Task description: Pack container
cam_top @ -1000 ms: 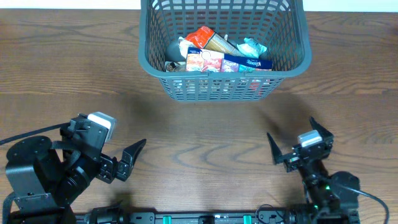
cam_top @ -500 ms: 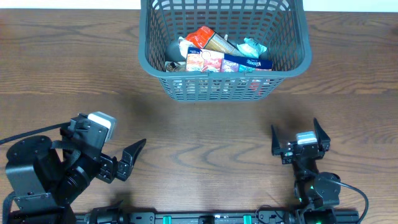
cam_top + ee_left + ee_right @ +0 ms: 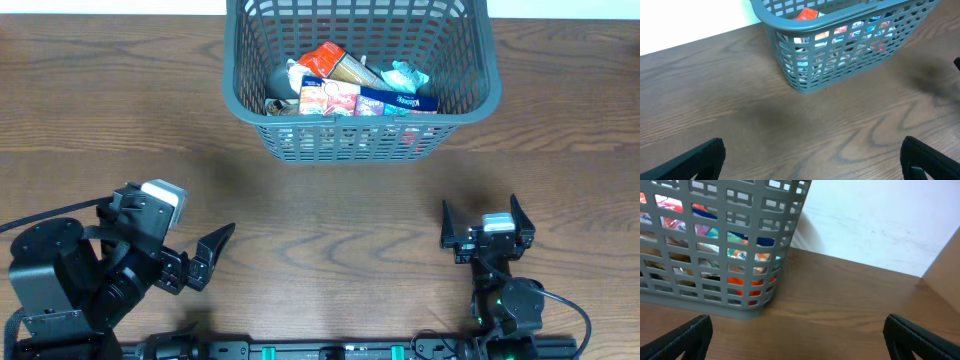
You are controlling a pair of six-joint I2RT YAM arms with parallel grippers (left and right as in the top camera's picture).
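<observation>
Basket (image 3: 350,142) sits at the far side of the wooden table (image 3: 330,210), roughly centred between the two arms and well apart from both. It's the grey-blue plastic kind with lattice sides, and there's a pile of snack packets (image 3: 345,85) in the bottom. An orange-red one (image 3: 322,58) lies on top toward the left and a pinkish box (image 3: 328,98) is in the middle. A dark blue pack (image 3: 400,101) is to its right, with a pale teal wrapper (image 3: 407,75) behind that. Labels are too small to read from overhead.

Left gripper (image 3: 205,258) is down at the near left of the table, angled toward the middle, jaws spread wide with nothing between them. Its wrist camera shows the black fingers (image 3: 700,157) at the bottom corners and bare wood in between. The basket's corner is up ahead, with colourful packets showing through the mesh.

Right gripper (image 3: 481,215) is at the near right, pointing straight toward the far edge, also wide open and holding nothing. From its wrist view the basket's end fills the upper left, with red, blue and teal showing through the holes. A white wall (image 3: 875,220) stands behind the table.

Neither gripper touches the basket or anything else.
</observation>
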